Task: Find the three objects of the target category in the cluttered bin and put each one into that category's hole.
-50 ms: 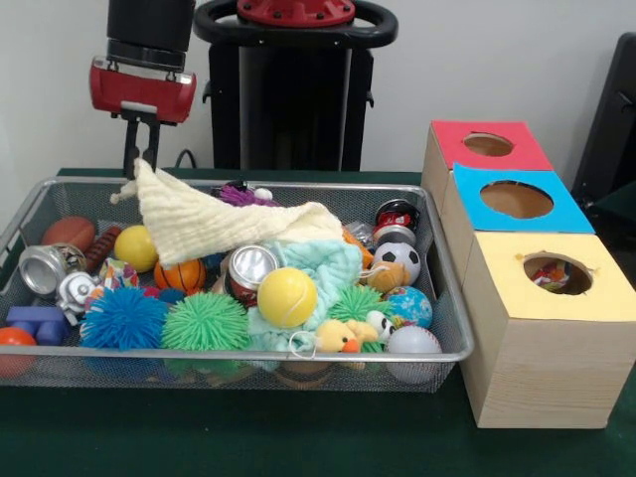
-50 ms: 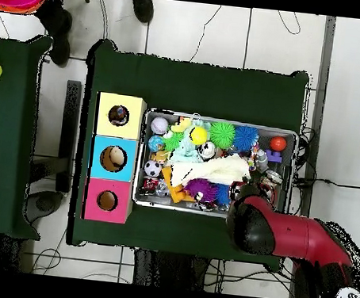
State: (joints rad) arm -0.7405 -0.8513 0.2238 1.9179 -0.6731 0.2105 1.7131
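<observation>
My gripper (image 1: 142, 164) is shut on one corner of a cream cloth (image 1: 219, 224) and holds it up over the far left of the wire bin (image 1: 248, 355). The rest of the cloth drapes across the clutter. Under and around it lie a yellow ball (image 1: 286, 297), a soda can (image 1: 250, 270), a silver can (image 1: 45, 268), a small basketball (image 1: 179, 274), a soccer ball (image 1: 397, 261), a blue spiky ball (image 1: 122, 318) and a green spiky ball (image 1: 205, 322). In the overhead view the arm (image 2: 286, 234) covers the gripper, and the cloth (image 2: 213, 171) shows mid-bin.
To the right of the bin stand three wooden boxes with holes: red (image 1: 488, 145), blue (image 1: 516, 200) and yellow (image 1: 556, 273), the yellow one with something inside. A teal cloth (image 1: 328, 268), a rubber duck (image 1: 336, 338) and a football (image 1: 69, 234) also lie in the bin.
</observation>
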